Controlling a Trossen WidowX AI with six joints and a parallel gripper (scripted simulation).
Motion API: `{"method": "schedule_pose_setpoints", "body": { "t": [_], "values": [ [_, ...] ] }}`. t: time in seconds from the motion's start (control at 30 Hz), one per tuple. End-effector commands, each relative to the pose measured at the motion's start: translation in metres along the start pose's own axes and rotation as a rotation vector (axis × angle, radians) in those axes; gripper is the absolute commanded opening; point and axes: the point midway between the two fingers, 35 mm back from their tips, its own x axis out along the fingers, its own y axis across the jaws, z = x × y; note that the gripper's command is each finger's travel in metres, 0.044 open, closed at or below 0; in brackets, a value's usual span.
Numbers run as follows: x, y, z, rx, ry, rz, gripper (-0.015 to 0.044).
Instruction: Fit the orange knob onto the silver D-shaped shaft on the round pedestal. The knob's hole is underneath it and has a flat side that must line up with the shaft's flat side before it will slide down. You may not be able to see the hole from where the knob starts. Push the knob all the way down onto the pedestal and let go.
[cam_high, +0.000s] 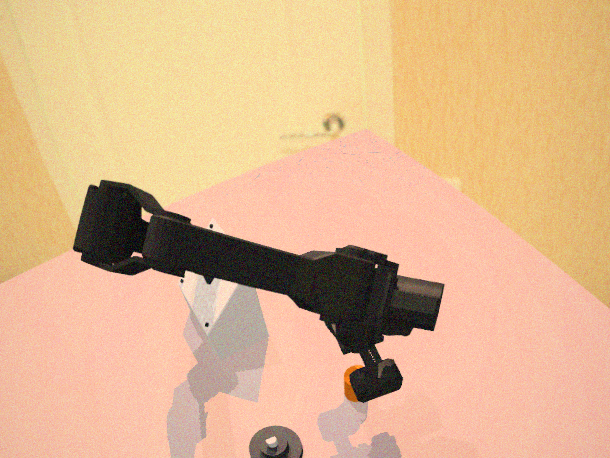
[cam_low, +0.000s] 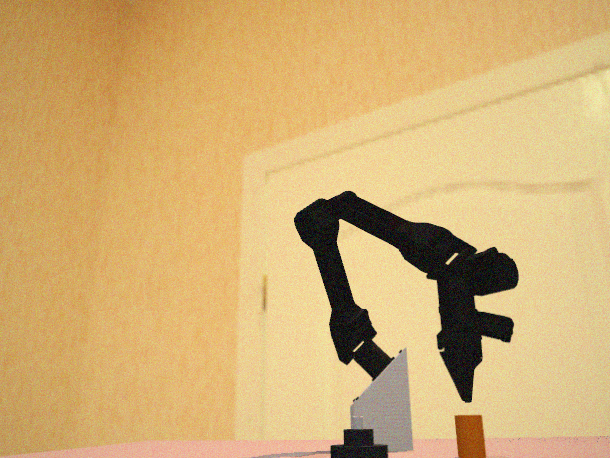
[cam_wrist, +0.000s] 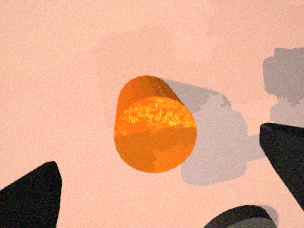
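Observation:
The orange knob (cam_high: 350, 384) (cam_low: 470, 437) (cam_wrist: 152, 120) is a cylinder standing on the pink table. Its underside and hole are hidden. My gripper (cam_low: 467, 400) (cam_wrist: 162, 154) is open and empty, with its fingertips a little above the knob's top in the exterior view. In the wrist view the black fingers are wide apart, one on each side of the knob. In the top view the near finger hides part of the knob. The dark round pedestal (cam_high: 255, 445) (cam_low: 359, 452) (cam_wrist: 222, 216) stands apart from the knob. Its bare silver shaft (cam_high: 271, 441) (cam_low: 357, 422) points up.
The arm's pale grey wedge base (cam_high: 235, 320) (cam_low: 387, 415) stands on the pink table (cam_high: 475, 350), behind the pedestal in the exterior view. Grey shadows of the arm lie on the table beside the knob. A wall and a door are in the background.

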Motion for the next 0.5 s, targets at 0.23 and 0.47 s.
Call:
{"method": "schedule_pose_setpoints", "body": {
  "t": [0.23, 0.47],
  "values": [
    [0.018, 0.0, 0.0, -0.005, 0.004, 0.0, 0.044],
    [0.029, -0.001, 0.0, -0.006, 0.003, 0.0, 0.044]
  ]
}}
